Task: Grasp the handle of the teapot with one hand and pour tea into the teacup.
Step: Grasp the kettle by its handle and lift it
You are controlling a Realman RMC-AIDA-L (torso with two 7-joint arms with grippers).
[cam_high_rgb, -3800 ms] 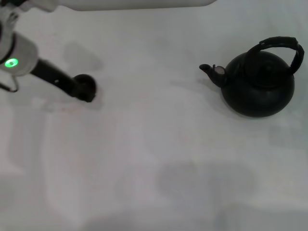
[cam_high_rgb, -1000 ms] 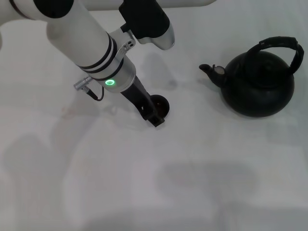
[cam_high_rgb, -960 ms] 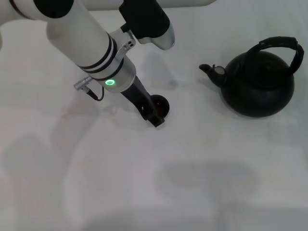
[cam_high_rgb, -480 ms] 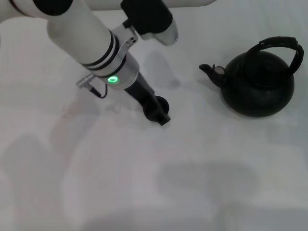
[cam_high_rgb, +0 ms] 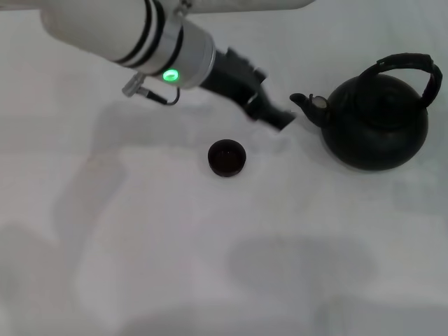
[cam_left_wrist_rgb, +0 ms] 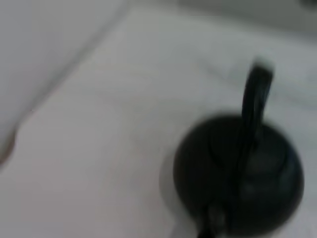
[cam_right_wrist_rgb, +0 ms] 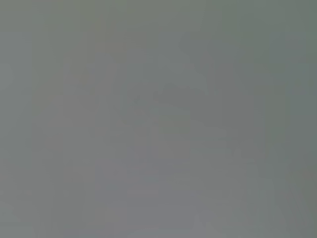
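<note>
The black teapot (cam_high_rgb: 376, 127) stands on the white table at the right, its spout (cam_high_rgb: 308, 103) pointing left and its arched handle (cam_high_rgb: 407, 64) upright over the top. The small dark teacup (cam_high_rgb: 227, 157) sits alone on the table, left of the teapot and below the spout's line. My left gripper (cam_high_rgb: 280, 117) reaches in from the upper left and hovers just left of the spout, above and right of the teacup, holding nothing. In the left wrist view the teapot (cam_left_wrist_rgb: 237, 171) and its handle (cam_left_wrist_rgb: 256, 101) lie ahead. My right gripper is out of view.
The white table (cam_high_rgb: 210, 266) spreads around both objects. My left arm's white forearm (cam_high_rgb: 105, 28) with its green light crosses the upper left. The right wrist view shows only plain grey.
My left gripper has let go of the teacup, leaving it on the table, and has swung up and right toward the teapot's spout. The teapot has not moved.
</note>
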